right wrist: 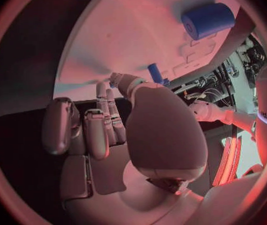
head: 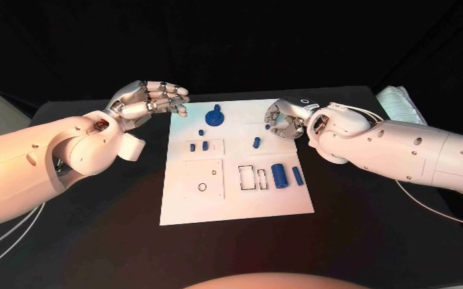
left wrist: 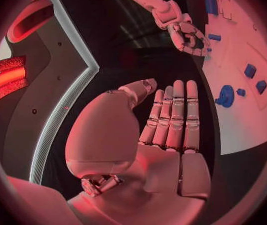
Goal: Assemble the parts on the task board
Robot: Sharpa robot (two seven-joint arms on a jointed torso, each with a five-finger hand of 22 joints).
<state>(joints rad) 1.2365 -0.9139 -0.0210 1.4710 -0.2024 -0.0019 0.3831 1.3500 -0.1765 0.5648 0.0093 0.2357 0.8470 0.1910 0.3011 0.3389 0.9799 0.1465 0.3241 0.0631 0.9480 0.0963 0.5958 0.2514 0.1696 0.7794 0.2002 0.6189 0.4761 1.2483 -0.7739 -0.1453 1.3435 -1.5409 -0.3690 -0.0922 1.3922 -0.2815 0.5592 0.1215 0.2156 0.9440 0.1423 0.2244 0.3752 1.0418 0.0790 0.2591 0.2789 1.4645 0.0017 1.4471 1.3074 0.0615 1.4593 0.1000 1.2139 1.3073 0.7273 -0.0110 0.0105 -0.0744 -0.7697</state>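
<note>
The white task board (head: 236,199) lies mid-table. On it are a round blue knob (head: 214,116), two short pegs (head: 199,146), a slanted peg (head: 257,142), a thick cylinder (head: 279,175) and a thinner one (head: 298,176). My left hand (head: 150,102) hovers at the board's far left corner, and the left wrist view shows its fingers (left wrist: 174,115) straight and holding nothing. My right hand (head: 288,118) is at the far right part of the board with curled fingers. A tiny blue part (head: 267,127) sits right at its fingertips, and I cannot tell whether they pinch it.
Outlined slots (head: 248,177) and a small ring mark (head: 202,186) are on the board's near half. A pale folded item (head: 397,105) lies at the table's far right edge. Bare black table (head: 116,235) surrounds the board.
</note>
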